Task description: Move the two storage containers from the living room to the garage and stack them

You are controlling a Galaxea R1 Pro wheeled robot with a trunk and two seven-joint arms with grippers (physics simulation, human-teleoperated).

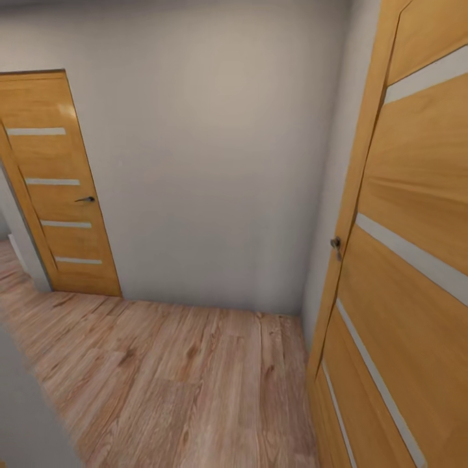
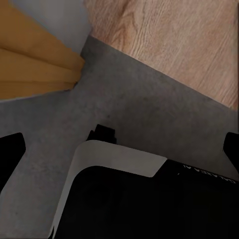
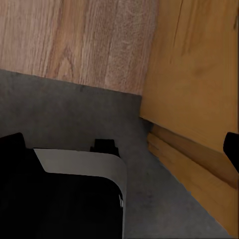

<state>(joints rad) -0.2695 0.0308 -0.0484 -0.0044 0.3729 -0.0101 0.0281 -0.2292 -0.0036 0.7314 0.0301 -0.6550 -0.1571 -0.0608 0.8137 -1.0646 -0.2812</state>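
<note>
The two storage containers are out of view. My left gripper (image 2: 119,149) is open; its black fingertips (image 2: 11,152) stand far apart over the grey concrete floor (image 2: 149,99) with nothing between them. My right gripper (image 3: 122,147) is open too, its fingertips (image 3: 11,147) spread wide over the same concrete floor (image 3: 59,104). Both hang just above my own black and white base (image 2: 124,199). The concrete meets light wood planks (image 2: 179,40) at a threshold close ahead.
A light-wood door (image 1: 416,260) with frosted strips stands open close at my right, its handle (image 1: 336,244) at mid height. A second such door (image 1: 58,188) is shut at the far left. A white wall (image 1: 214,162) faces me across the plank floor (image 1: 182,377).
</note>
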